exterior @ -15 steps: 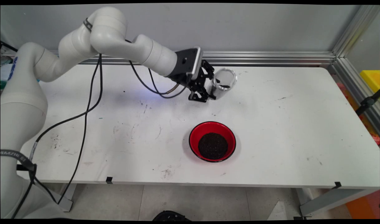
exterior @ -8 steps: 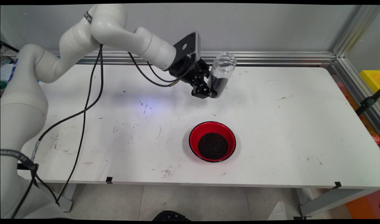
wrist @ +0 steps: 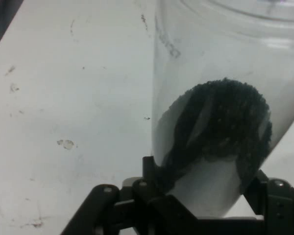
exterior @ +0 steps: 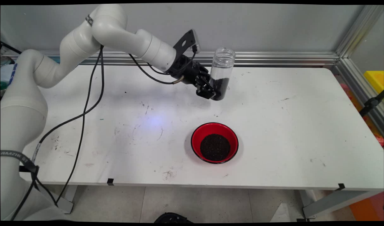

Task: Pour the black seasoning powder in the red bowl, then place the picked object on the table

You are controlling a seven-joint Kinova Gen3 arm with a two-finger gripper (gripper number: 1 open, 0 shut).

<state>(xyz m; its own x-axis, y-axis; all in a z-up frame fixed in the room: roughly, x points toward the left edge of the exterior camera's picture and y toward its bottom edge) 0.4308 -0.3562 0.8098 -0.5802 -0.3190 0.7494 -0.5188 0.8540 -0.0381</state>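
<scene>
Jaws of the black two-finger gripper (exterior: 210, 93) are clamping the lower part of a clear plastic cylindrical jar (exterior: 221, 73), holding it nearly upright above the white bench (exterior: 305, 125). Dark granules, possibly soil, are sitting in the jar's bottom. A red round bowl (exterior: 214, 142) nearer the front is carrying a similar dark heap.

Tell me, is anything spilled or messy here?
A little. Dark crumbs and smudges dot the table around the red bowl. The gripper holds a clear jar nearly upright; its dark grains sit inside.
</scene>
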